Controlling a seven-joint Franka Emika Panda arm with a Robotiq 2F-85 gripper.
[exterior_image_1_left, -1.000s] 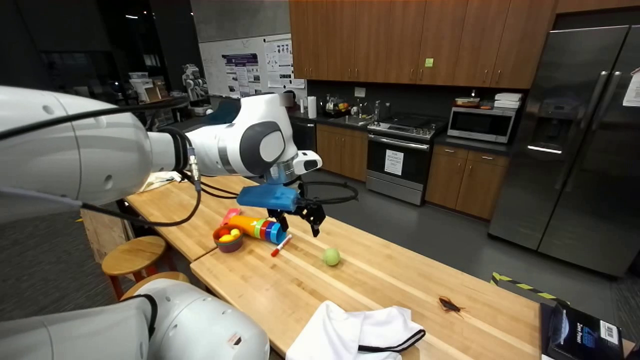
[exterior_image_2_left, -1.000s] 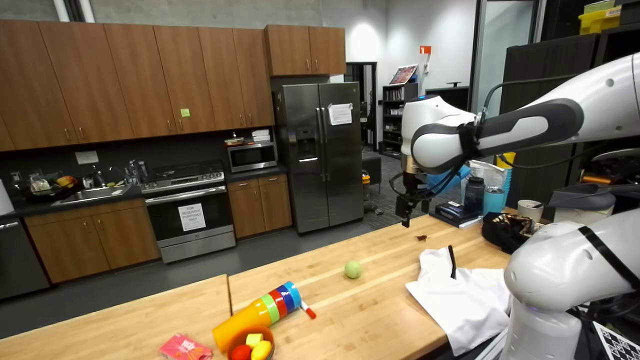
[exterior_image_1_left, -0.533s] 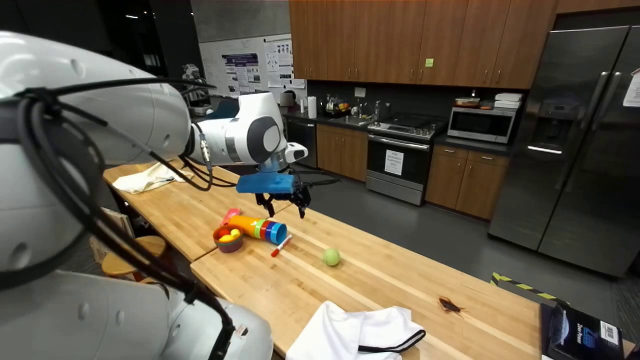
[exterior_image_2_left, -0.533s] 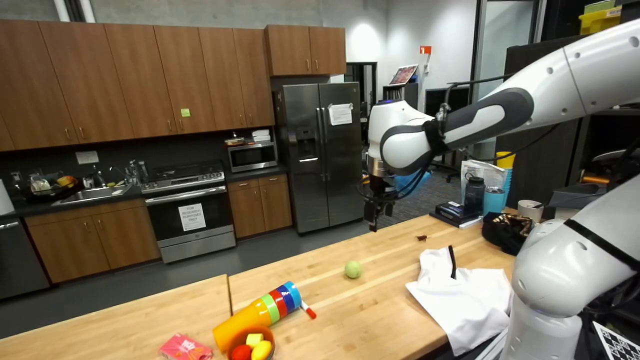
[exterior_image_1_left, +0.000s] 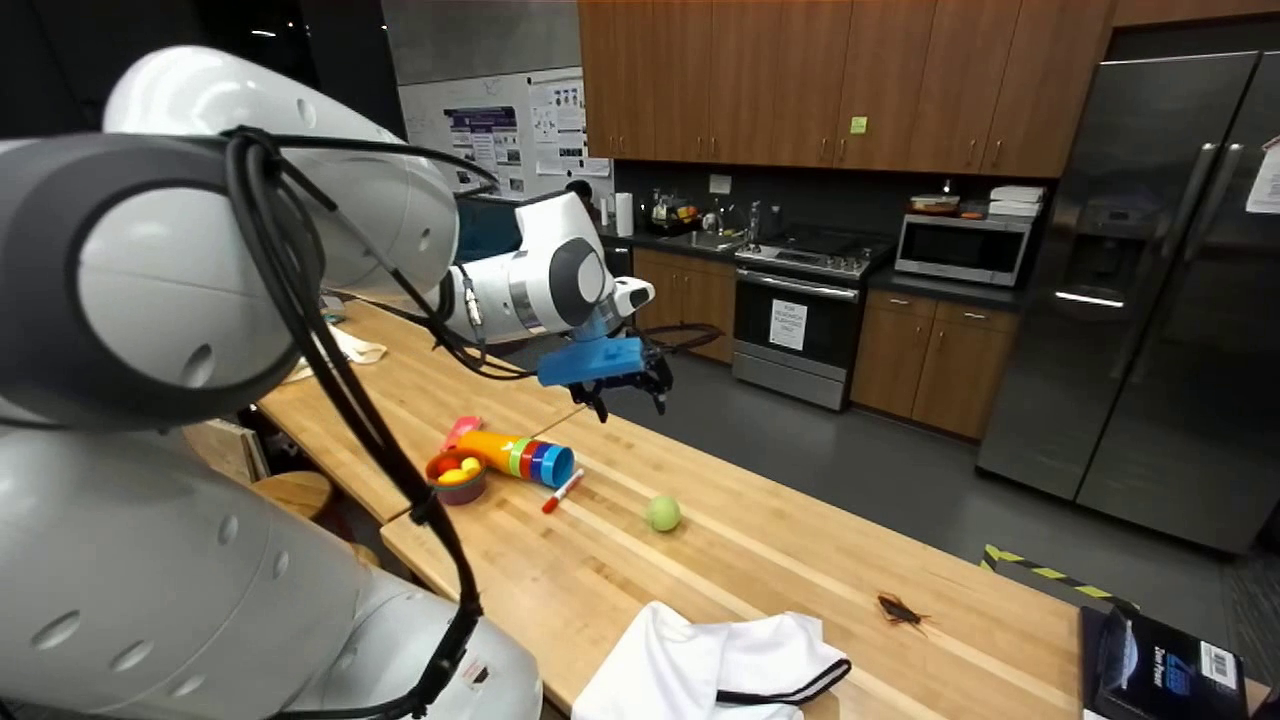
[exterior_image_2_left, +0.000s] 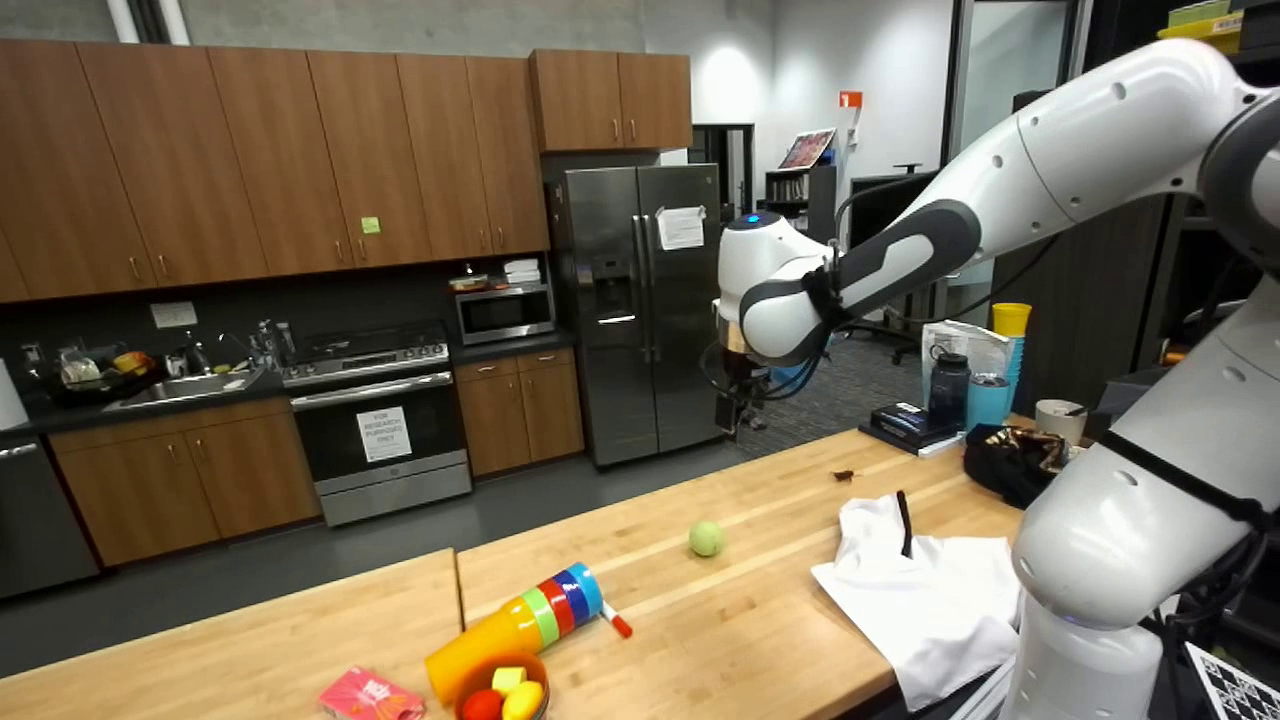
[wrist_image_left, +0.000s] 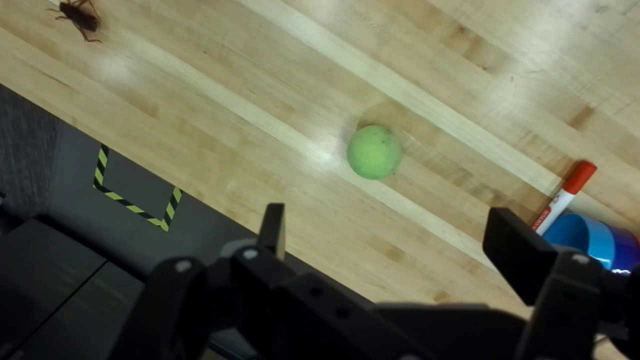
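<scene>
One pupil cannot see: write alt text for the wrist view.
A green ball lies on a wooden table beyond open, empty black jaws at the bottom. A red-capped marker lies by stacked cups at right; a brown insect is at upper left.

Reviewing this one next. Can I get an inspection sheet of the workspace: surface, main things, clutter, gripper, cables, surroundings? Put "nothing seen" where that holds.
Surface: wooden table, with a seam across it.
Main things: green ball, apart from the others; nested cups lying on their side; marker beside the cups.
Clutter: bowl of red and yellow pieces, pink packet, rumpled white cloth, black box, brown insect (real or toy, cannot tell).
Gripper: open, in the air; in its grip, nothing seen.
Cables: black, tied along the arm, looping near the gripper.
Surroundings: stove, microwave, fridge and wooden cabinets; striped tape on the floor.
</scene>
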